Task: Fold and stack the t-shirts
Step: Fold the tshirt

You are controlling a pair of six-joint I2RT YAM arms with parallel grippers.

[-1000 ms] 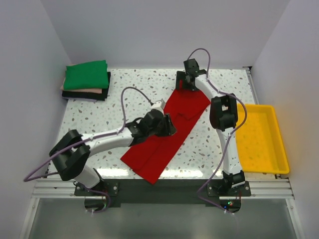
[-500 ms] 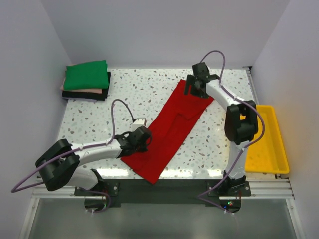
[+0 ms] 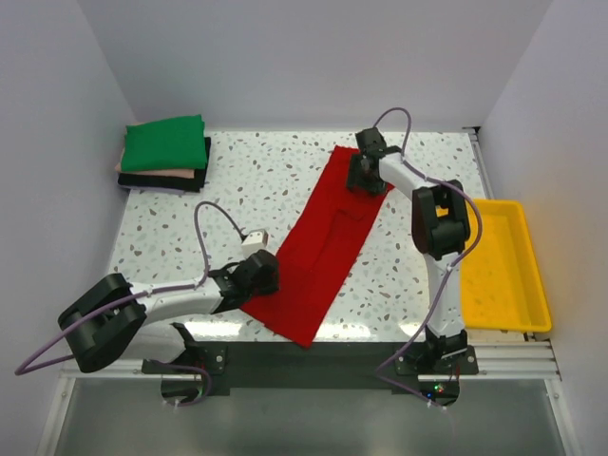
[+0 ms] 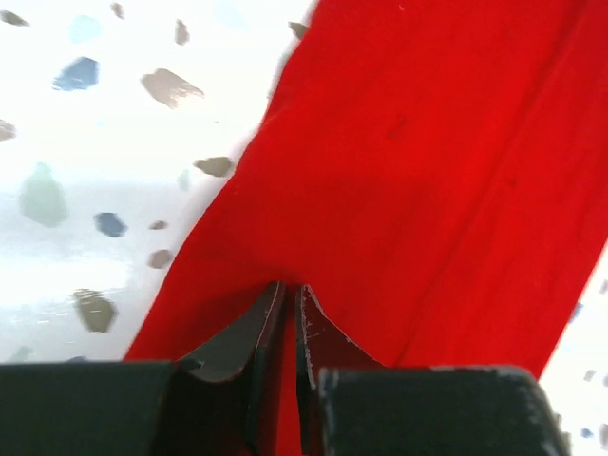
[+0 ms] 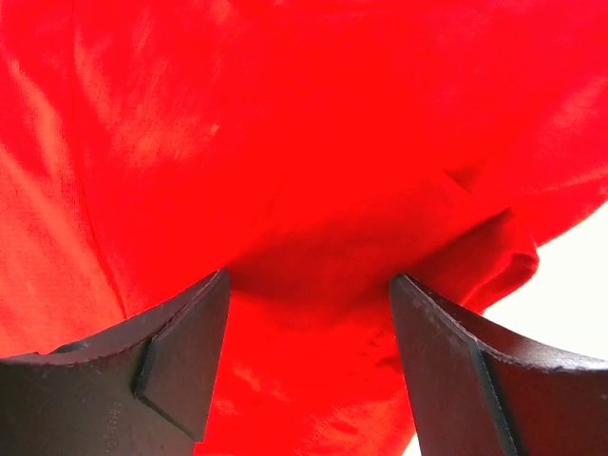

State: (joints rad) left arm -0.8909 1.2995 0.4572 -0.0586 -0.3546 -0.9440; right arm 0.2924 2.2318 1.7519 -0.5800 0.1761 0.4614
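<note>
Judging by the far-left corner of the table (image 3: 237, 185), at least four shirts are already folded and stacked: the green tee (image 3: 164, 142) on top, the pale pink tee (image 3: 152, 175) beneath it, the black tee (image 3: 171, 184) under that, and a lavender one under the black. The red t-shirt (image 3: 323, 242) is laid diagonally across the middle of the table, folded lengthwise into a long strip. Its near-left edge is pinched between the almost closed jaws of the left gripper (image 4: 285, 288). Its far end is straddled by the right gripper (image 5: 309, 277), whose jaws are held apart with cloth bulging between them. The crosswise folds and the transfer onto the stack are judged to be left.
</note>
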